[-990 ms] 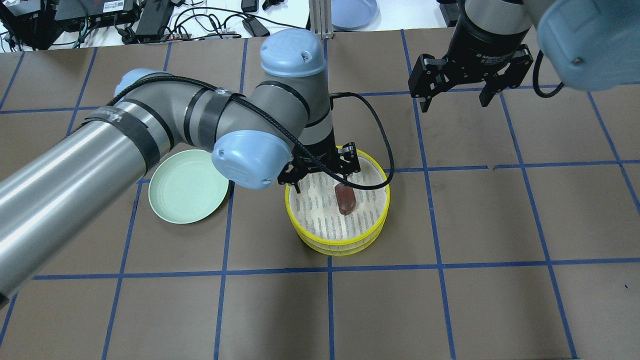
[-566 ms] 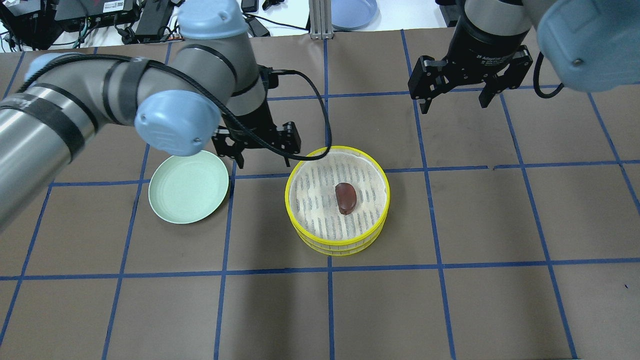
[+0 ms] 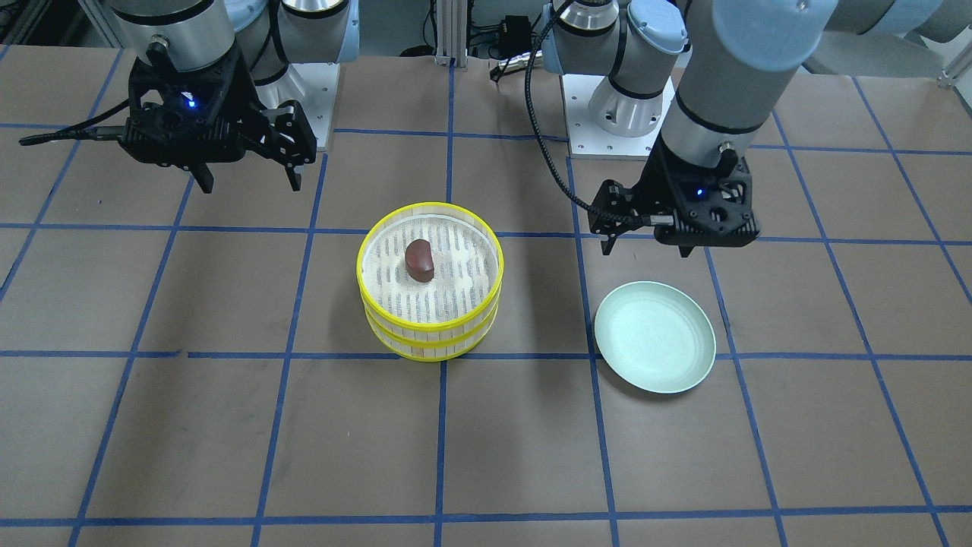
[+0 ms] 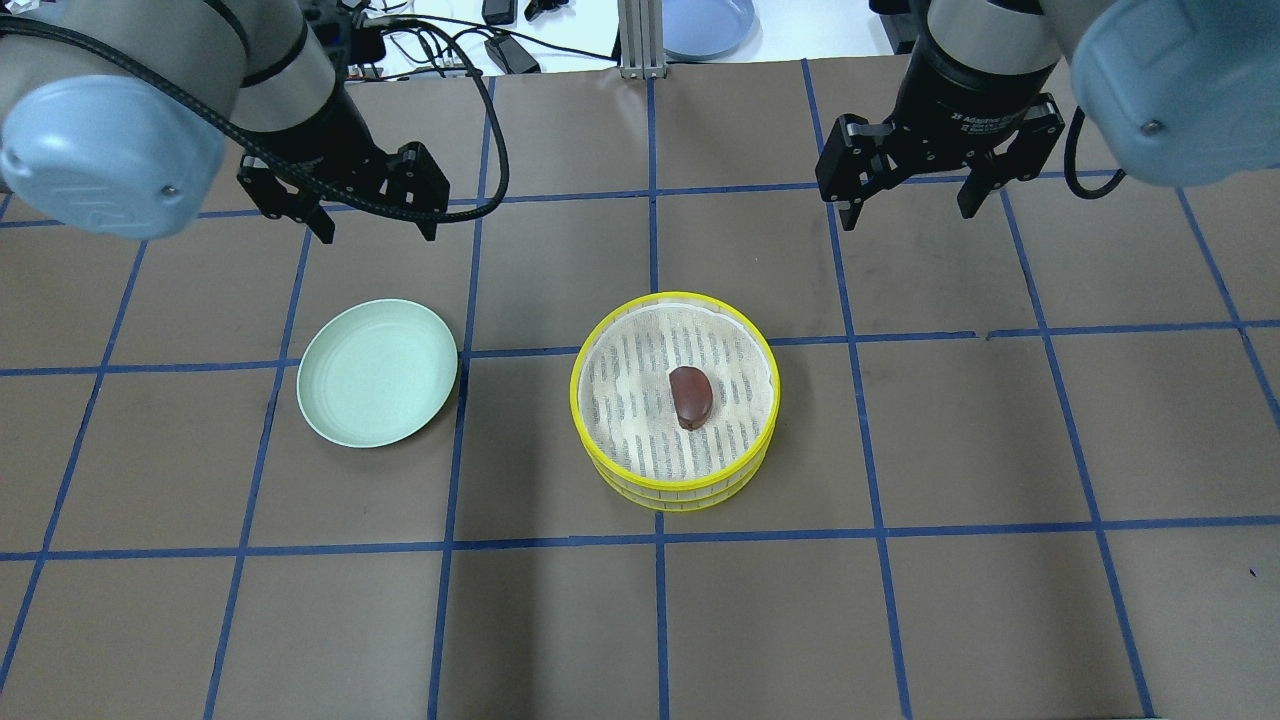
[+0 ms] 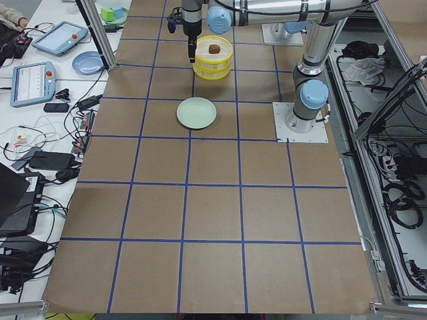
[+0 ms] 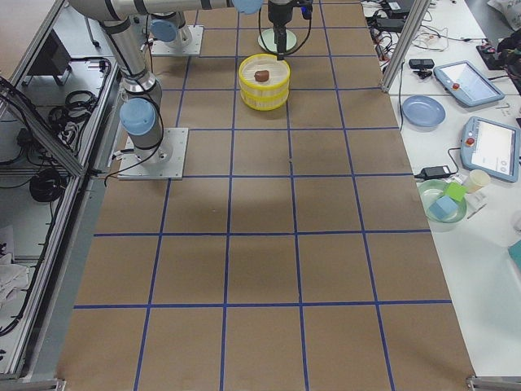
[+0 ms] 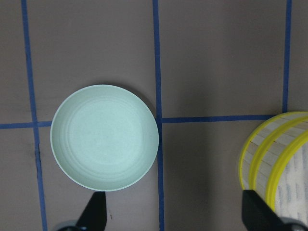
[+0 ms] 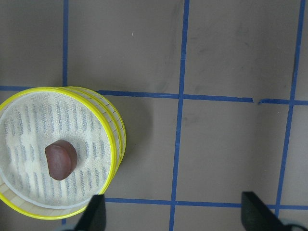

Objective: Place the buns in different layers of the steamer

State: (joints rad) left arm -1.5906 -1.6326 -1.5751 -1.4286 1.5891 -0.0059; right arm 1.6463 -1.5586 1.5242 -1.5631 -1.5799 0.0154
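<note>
With the dark reddish-brown bun (image 4: 691, 396) lying on the woven floor of the top yellow-rimmed steamer tier (image 4: 630, 400), only a clean retreat seems to remain.
Left end effector (image 4: 378, 236) and right end effector (image 4: 908, 215) hang spread and empty, well apart from the stack; keep them high off the rims. No cream bun shows, perhaps hidden in the lower tier (image 3: 430, 343). Small print on the right wrist (image 4: 980, 95) seems to read "2F Adaptive".

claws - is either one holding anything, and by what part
Nothing is held. The left claw and right claw are both open and empty; the brown bun lies free in the top steamer tier.
</note>
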